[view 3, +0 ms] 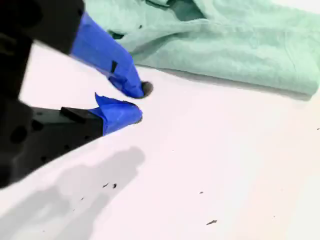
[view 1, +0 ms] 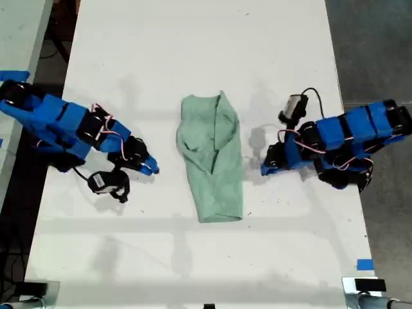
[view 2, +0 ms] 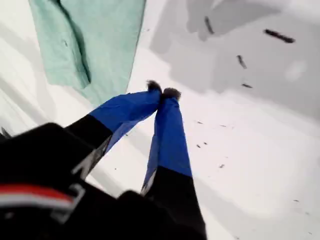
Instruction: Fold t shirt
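Note:
The pale mint-green t shirt (view 1: 212, 161) lies loosely folded into a long strip at the middle of the white table, wider at its far end. My first gripper (view 1: 264, 169), on the arm at the exterior view's right, sits just off the shirt's long edge. Its blue-taped fingers (view 2: 167, 130) are shut tip to tip (view 2: 163, 91) on nothing, beside the long side of the t shirt (view 2: 100, 40). My second gripper (view 1: 154, 168), at the exterior view's left, is a short gap from the other long edge. Its jaws are slightly open (view 3: 141, 103) and empty, just short of the t shirt (view 3: 235, 45).
The white table (view 1: 193, 38) runs the length of the exterior view, with floor beyond both long edges. A blue tape marker (view 1: 364, 264) sits near the exterior view's lower right corner. Another table edge (view 1: 16, 38) shows at the exterior view's left.

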{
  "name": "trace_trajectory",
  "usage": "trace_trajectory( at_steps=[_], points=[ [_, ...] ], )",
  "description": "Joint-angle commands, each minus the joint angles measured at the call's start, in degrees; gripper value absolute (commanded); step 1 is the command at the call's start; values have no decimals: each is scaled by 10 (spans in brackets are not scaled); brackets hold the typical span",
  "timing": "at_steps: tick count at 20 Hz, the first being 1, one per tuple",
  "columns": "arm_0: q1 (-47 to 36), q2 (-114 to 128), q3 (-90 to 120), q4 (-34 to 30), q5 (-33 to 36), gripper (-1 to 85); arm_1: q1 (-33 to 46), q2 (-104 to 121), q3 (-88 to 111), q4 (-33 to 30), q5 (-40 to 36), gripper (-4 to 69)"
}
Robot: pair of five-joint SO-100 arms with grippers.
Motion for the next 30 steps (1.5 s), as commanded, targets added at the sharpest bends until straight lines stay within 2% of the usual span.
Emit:
trace_trajectory(
  at_steps=[1, 3, 5, 10, 11, 12, 15, 18, 19, 20, 22, 25, 28, 30],
  points=[
    [43, -301, -323, 7, 47, 253, -62, -191, -184, -29, 4, 350],
    [54, -465, -511, 40, 72, 263, -94, -236, -210, -41, 11, 361],
    [58, -599, -698, 92, 88, 268, -117, -250, -221, -42, 23, 336],
    [45, -671, -705, 33, 98, 254, -142, -290, -278, -43, 15, 330],
    [44, -685, -706, 7, 116, 202, -143, -305, -295, -43, 10, 329],
    [44, -695, -706, -8, 120, 0, -144, -317, -310, -39, 7, 327],
    [51, -699, -703, -13, 120, -1, -141, -348, -320, -47, 5, 319],
    [53, -699, -703, -18, 120, -1, -132, -398, -320, -89, -3, 294],
    [53, -699, -703, -18, 120, -1, -130, -414, -320, -101, -3, 216],
    [54, -699, -703, -18, 121, -1, -128, -432, -320, -112, 0, 15],
    [55, -696, -703, -18, 122, -1, -127, -475, -337, -123, 0, 4],
    [88, -669, -703, -15, 121, -1, -156, -539, -466, -78, -11, 4],
    [144, -583, -702, -16, 103, -1, -185, -605, -745, 51, -59, 3],
    [147, -485, -678, 3, 95, -1, -164, -562, -797, 57, -108, 3]
  ],
)
